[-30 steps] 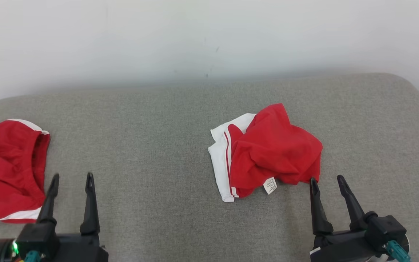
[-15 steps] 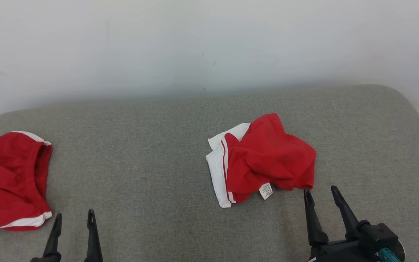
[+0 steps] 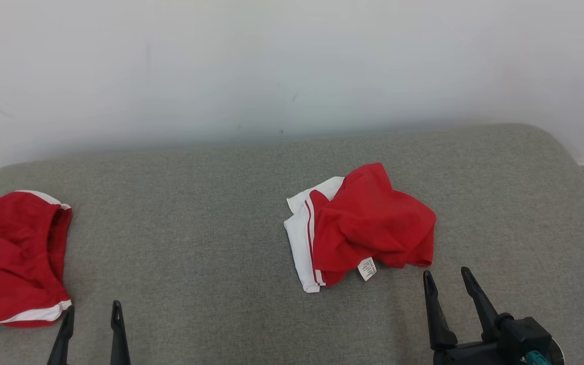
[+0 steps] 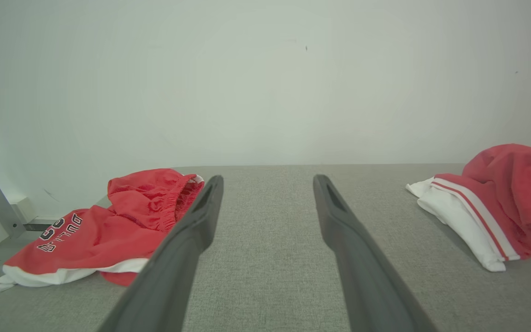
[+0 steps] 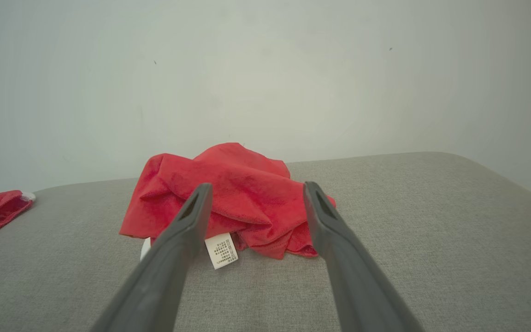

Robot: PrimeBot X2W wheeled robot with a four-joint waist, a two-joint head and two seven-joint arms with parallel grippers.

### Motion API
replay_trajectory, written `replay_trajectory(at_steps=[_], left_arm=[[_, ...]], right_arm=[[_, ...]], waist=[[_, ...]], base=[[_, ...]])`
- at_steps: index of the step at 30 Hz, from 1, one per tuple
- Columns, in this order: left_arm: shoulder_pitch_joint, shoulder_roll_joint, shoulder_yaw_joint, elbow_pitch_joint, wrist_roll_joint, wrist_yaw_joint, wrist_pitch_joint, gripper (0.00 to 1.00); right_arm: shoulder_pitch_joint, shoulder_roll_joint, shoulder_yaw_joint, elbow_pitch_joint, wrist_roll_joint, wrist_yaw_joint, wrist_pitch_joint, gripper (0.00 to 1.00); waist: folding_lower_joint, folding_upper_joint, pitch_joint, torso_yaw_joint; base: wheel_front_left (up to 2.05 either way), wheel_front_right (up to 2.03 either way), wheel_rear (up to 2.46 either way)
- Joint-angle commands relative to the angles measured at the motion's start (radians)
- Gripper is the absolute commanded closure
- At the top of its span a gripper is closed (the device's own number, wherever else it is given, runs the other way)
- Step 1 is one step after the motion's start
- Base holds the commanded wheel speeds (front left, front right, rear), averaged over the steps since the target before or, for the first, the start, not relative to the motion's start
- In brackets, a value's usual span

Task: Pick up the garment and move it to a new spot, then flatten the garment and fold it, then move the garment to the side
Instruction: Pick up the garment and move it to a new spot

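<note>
Standing wide open, empty: right gripper [image 3: 445,272], red garment [image 3: 373,223] just ahead; left gripper [image 3: 93,307], second garment [image 3: 13,258] to its left.

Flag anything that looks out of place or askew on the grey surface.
The red and white garment in the middle lies crumpled, its care label sticking out at the near edge. A second red garment lies rumpled at the left edge of the grey surface. Nothing looks damaged or spilled.
</note>
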Motion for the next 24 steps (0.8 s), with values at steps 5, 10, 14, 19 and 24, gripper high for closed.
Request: replay_trajectory(at_steps=[5, 10, 14, 19, 24], left_arm=[[0.021, 0.005, -0.002, 0.001, 0.031, -0.033, -0.003, 0.00], [0.022, -0.004, 0.004, 0.010, 0.052, -0.048, -0.003, 0.00], [0.020, -0.013, 0.005, 0.012, 0.059, -0.059, -0.003, 0.00], [0.014, -0.025, 0.014, 0.015, 0.068, -0.069, -0.003, 0.00], [0.012, -0.034, 0.024, 0.021, 0.074, -0.080, -0.003, 0.00]], right_arm=[[0.010, 0.001, -0.002, 0.003, -0.009, -0.002, 0.000, 0.00], [0.011, 0.001, -0.005, 0.005, -0.014, -0.002, 0.000, 0.00], [0.014, 0.001, -0.010, 0.007, -0.022, -0.002, 0.000, 0.00], [0.013, 0.001, -0.012, 0.010, -0.030, -0.002, 0.000, 0.00], [0.013, 0.001, -0.010, 0.012, -0.030, -0.002, 0.000, 0.00]], waist=[[0.0000, 0.0000, -0.001, -0.001], [0.0000, 0.0000, 0.001, -0.001], [0.0000, 0.0000, 0.001, 0.000], [0.0000, 0.0000, 0.001, 0.001], [0.0000, 0.0000, 0.000, 0.002]], base=[[0.00, 0.00, 0.00], [0.00, 0.00, 0.00], [0.00, 0.00, 0.00], [0.00, 0.00, 0.00], [0.00, 0.00, 0.00]])
